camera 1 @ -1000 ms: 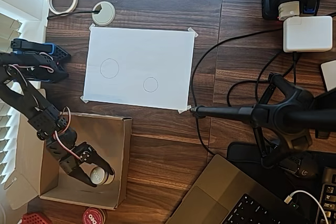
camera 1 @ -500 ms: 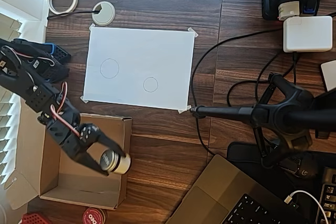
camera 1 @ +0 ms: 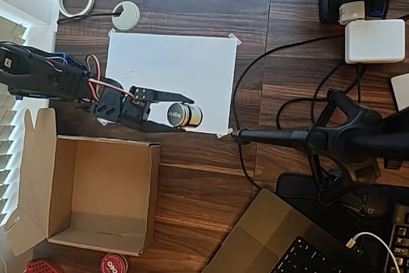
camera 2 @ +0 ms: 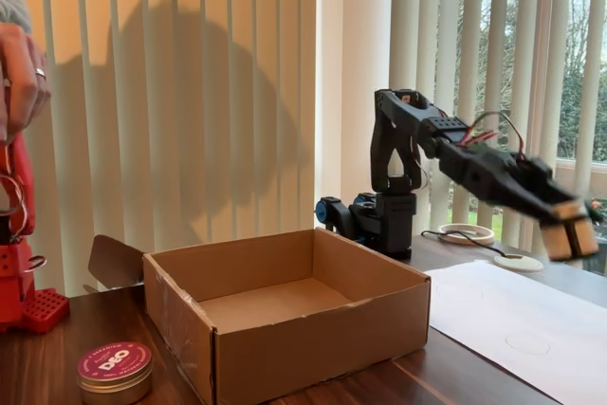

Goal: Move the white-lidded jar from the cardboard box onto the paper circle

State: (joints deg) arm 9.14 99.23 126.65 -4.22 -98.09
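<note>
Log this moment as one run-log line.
phase: carry | claw: shut on small white-lidded jar | jar: airborne above white paper sheet | brown cardboard box: empty | placement: not yet done

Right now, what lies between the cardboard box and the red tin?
Nothing: in the fixed view, bare dark table separates the cardboard box from the red tin.
</note>
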